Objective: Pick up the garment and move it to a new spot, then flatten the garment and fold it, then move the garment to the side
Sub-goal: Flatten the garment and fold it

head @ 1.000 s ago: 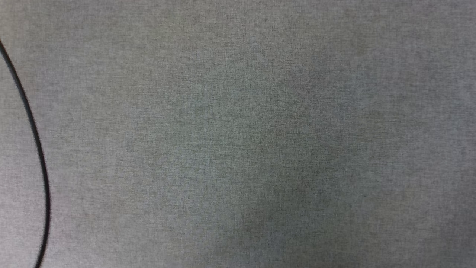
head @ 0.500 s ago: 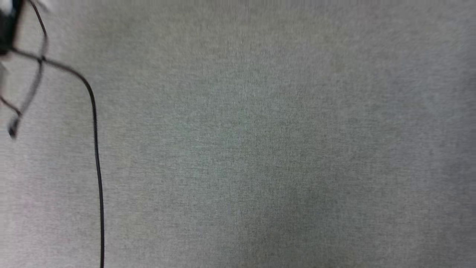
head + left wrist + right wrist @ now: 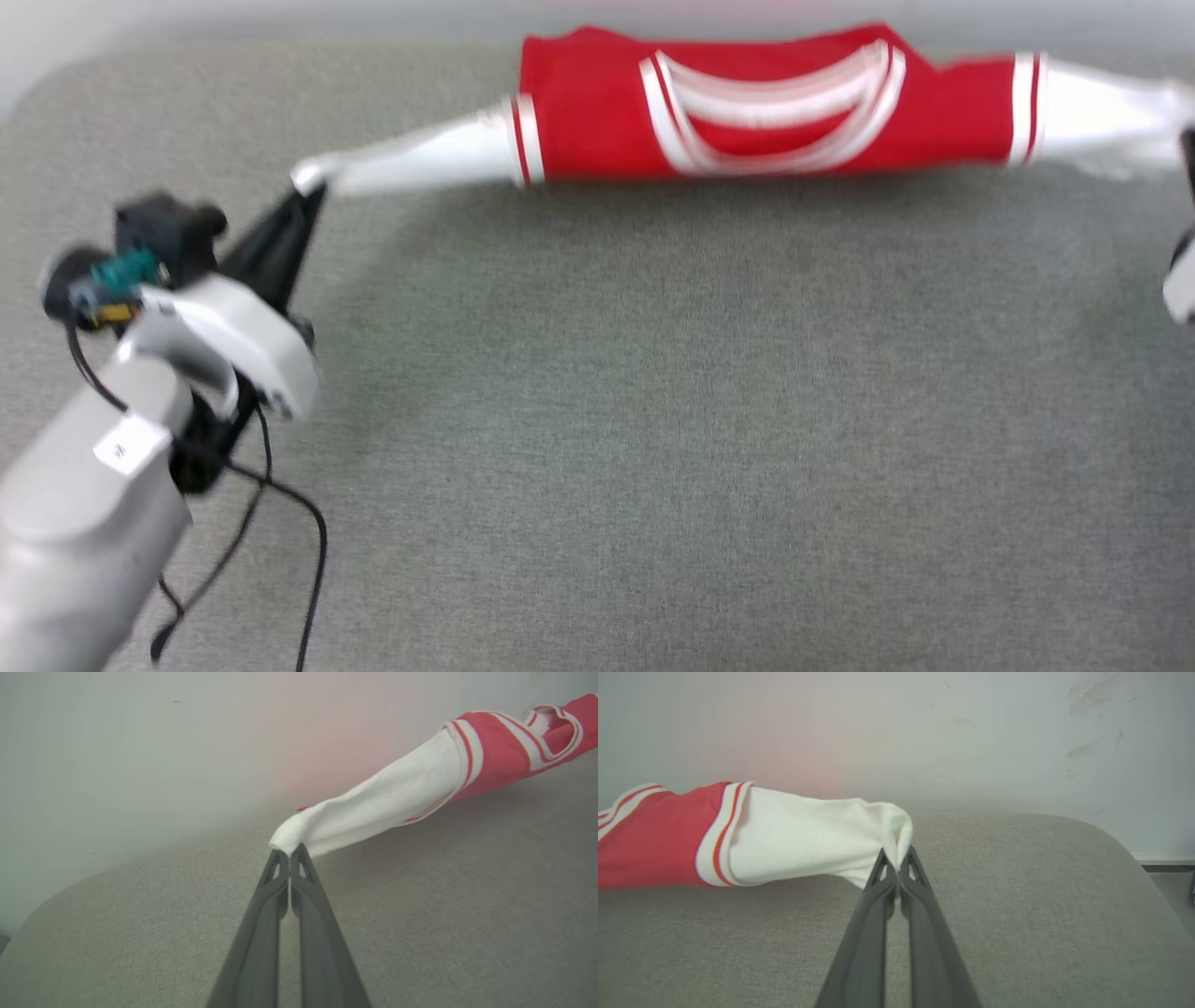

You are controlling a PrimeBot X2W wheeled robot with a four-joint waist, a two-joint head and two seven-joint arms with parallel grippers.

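The head camera had swung up since the earlier frames, which held little but grey cloth and a black cable; the shift was the view's, and the arms had moved too. Now the garment (image 3: 747, 112) hung stretched crosswise above the far part of the grey padded surface (image 3: 653, 420), close under the pale wall (image 3: 140, 742). Its long axis ran from the robot's left to its right, with the striped neckline showing. The left gripper (image 3: 289, 851) was closed tight on the tip of the left-hand sleeve (image 3: 420, 159), and the right gripper (image 3: 899, 858) was pinched shut on the end of the right-hand sleeve (image 3: 808, 835). Each arm held its own nearer end, so the shirt ran taut between them, ahead of both sets of fingers. Its red body seemed bunched rather than spread, though blur left this unsure. Any coming move would probably need both arms to travel together, square to that axis, to keep the span tight.
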